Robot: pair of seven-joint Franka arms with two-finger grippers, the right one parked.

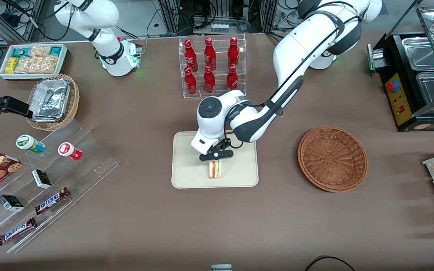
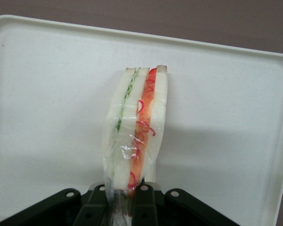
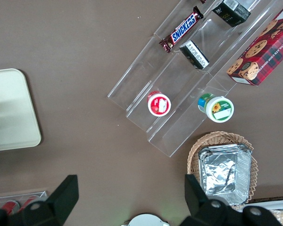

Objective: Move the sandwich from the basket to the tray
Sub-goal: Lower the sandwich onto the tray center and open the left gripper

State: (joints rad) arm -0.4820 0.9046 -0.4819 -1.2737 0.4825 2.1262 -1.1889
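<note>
The sandwich (image 1: 214, 169), a plastic-wrapped wedge of pale bread with red and green filling, stands on its edge on the cream tray (image 1: 187, 177), near the tray's edge closest to the front camera. My left gripper (image 1: 216, 159) is over the tray, shut on the sandwich (image 2: 134, 134) at its narrow end, a black finger (image 2: 144, 207) pressing each side. Around it lies the tray's pale surface (image 2: 47, 103). The reddish-brown wicker basket (image 1: 332, 158) sits beside the tray, toward the working arm's end of the table, with nothing in it.
A clear rack of red bottles (image 1: 211, 66) stands farther from the front camera than the tray. Toward the parked arm's end are clear stepped shelves with snacks (image 1: 47, 180), a tan basket of foil containers (image 1: 53, 99) and a white bin of packets (image 1: 32, 60). A black warmer case (image 1: 416, 79) stands at the working arm's end.
</note>
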